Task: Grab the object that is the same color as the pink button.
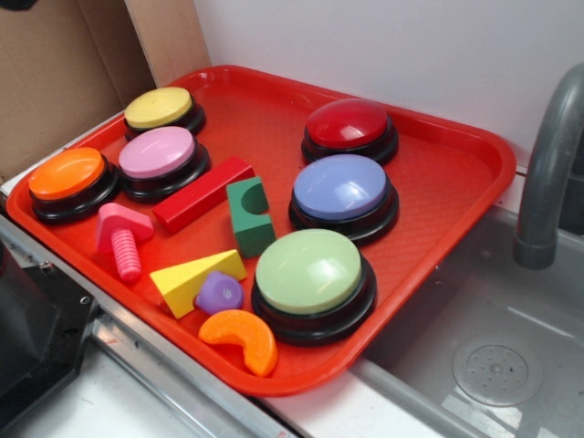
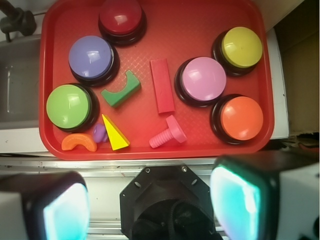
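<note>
- The tool (image 2: 150,202) hangs well above the near edge of the red tray (image 2: 210,15), its two pads spread wide with nothing between them.
- In the wrist view the pink bolt (image 2: 168,133) lies on its side near the tray's near rim, head pointing right toward the orange button (image 2: 241,118), ribbed shaft pointing left.
- In the exterior view the same bolt (image 1: 122,237) sits at the tray's near left, just beside the orange button (image 1: 67,173) and near the red block (image 1: 203,193).
- The pink button (image 1: 157,152) stands just beyond the bolt, between the orange button and the yellow button (image 1: 159,108); in the wrist view it (image 2: 203,78) is above and right of the bolt, apart from it.
- A yellow wedge (image 2: 115,134), a purple piece (image 2: 99,132) and an orange arch (image 2: 78,142) lie left of the bolt along the near rim.
- The tray rests on a metal surface (image 1: 511,310) beside a sink drain.
</note>
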